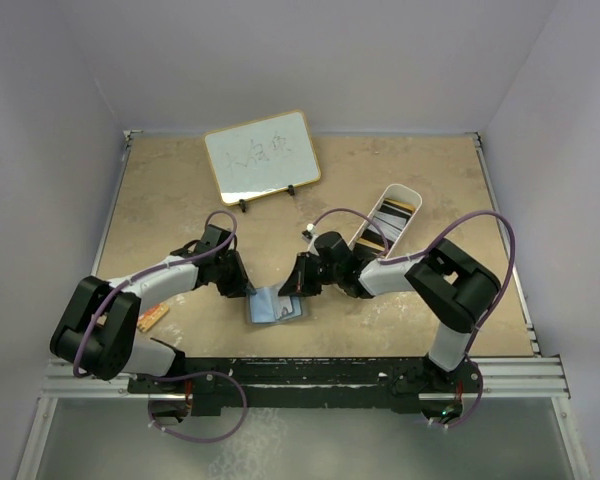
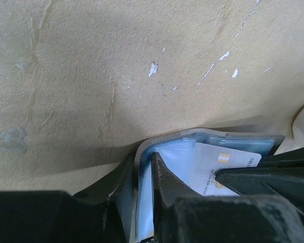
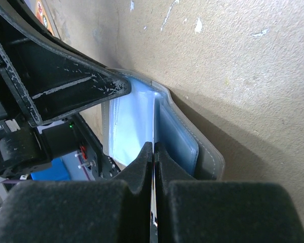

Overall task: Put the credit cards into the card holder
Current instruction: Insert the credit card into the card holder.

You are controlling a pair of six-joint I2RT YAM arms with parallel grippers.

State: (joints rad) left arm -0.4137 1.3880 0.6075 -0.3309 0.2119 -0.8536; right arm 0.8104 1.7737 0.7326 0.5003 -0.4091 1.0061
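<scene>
The card holder (image 1: 270,308) lies open on the table between both arms, grey outside and light blue inside. My left gripper (image 1: 242,287) (image 2: 142,164) is slightly open around its left flap (image 2: 142,202), one finger outside and one inside. My right gripper (image 1: 292,288) (image 3: 153,147) is shut on a white credit card (image 2: 213,164) with a gold chip, whose front edge is at the blue pocket (image 3: 177,147). In the right wrist view that card (image 3: 153,212) shows only as a thin edge between the pads. More credit cards (image 1: 378,236), yellow and black, lie in the white tray.
The long white tray (image 1: 408,192) stands at the back right, next to my right arm. A small whiteboard (image 1: 262,155) on a stand is at the back middle. An orange-brown patterned little board (image 1: 152,318) lies by my left arm's base.
</scene>
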